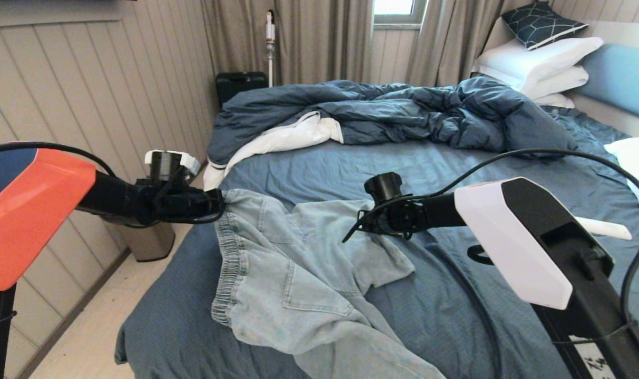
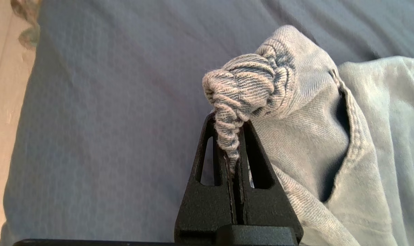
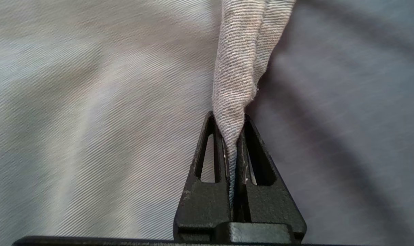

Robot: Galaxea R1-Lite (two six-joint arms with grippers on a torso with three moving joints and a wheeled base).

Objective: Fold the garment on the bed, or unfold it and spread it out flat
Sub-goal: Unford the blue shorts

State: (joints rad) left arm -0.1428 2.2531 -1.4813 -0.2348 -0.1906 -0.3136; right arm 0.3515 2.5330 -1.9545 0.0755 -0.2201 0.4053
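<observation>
Right gripper (image 3: pixel 234 136) jaws pinching garment (image 1: pixel 293 263) edge; left gripper (image 2: pixel 232 136) jaws pinching gathered waistband corner, lifted above bed (image 1: pixel 456 168).

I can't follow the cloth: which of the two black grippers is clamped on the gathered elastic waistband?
The left gripper, shut on the pale denim shorts' ribbed waistband corner. The right gripper pinches a plain flat fold instead.

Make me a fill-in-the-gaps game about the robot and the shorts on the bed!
1. The left gripper pinches the shorts by their gathered ____.
2. The right gripper is ____ on a fold of the shorts.
3. The shorts lie on the ____.
4. Behind them sits a rumpled dark blue ____.

Missing words: waistband; shut; bed; duvet
</observation>
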